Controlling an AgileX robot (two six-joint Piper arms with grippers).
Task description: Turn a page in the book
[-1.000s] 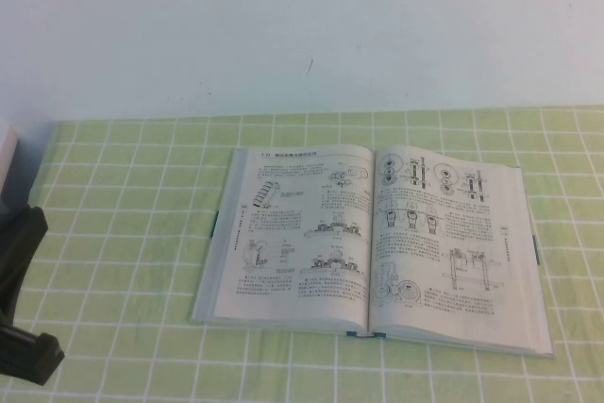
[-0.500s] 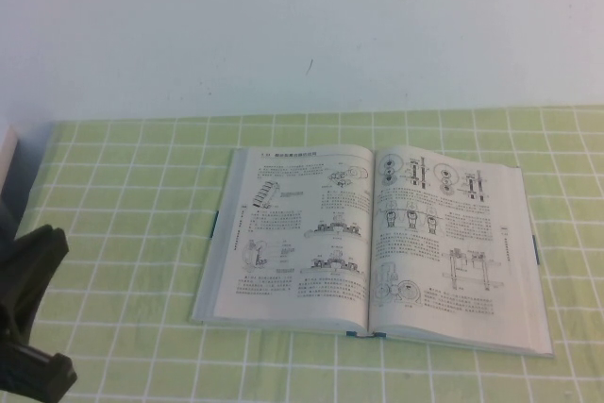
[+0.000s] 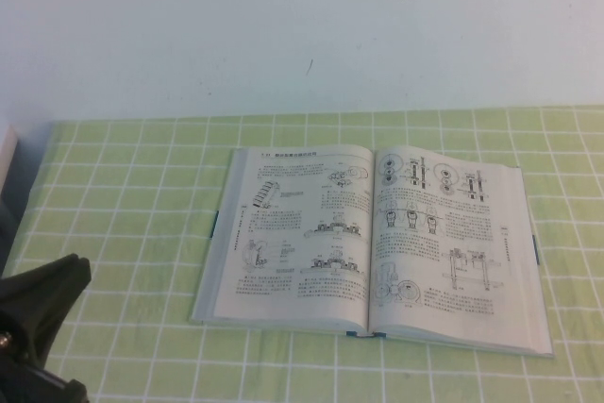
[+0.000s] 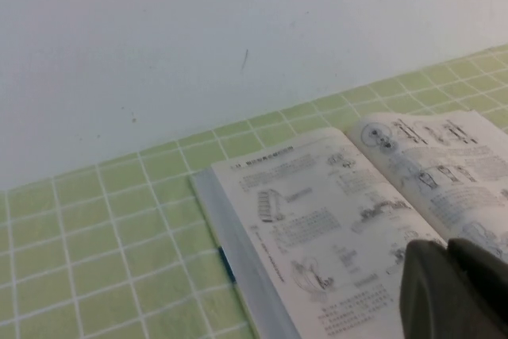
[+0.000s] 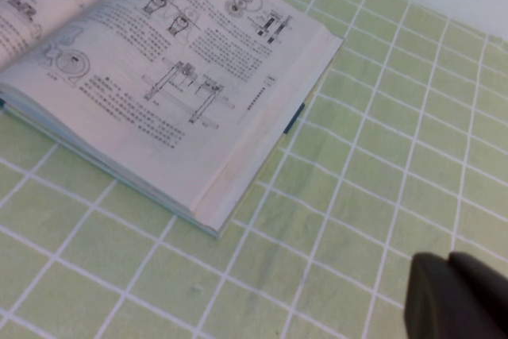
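Note:
The book [image 3: 377, 243] lies open and flat on the green checked cloth, right of centre. Both open pages show mechanical drawings with small text: the left page [image 3: 302, 233] and the right page [image 3: 453, 243]. No face with a four-circle diagram is in view. My left gripper [image 3: 71, 276] is shut and empty at the near left, well apart from the book's left edge. In the left wrist view the left gripper [image 4: 448, 248] hovers in front of the book [image 4: 317, 220]. My right gripper [image 5: 448, 263] is shut and empty over bare cloth, beside the book's right edge [image 5: 246, 156]. It is out of the high view.
The green checked cloth [image 3: 132, 195] covers the table. A white wall [image 3: 283, 25] stands close behind the book. A pale object [image 3: 5, 153] sits at the far left edge.
My left gripper has moved to the right, toward the book, and sits lower in the high view. The book and its pages have not moved.

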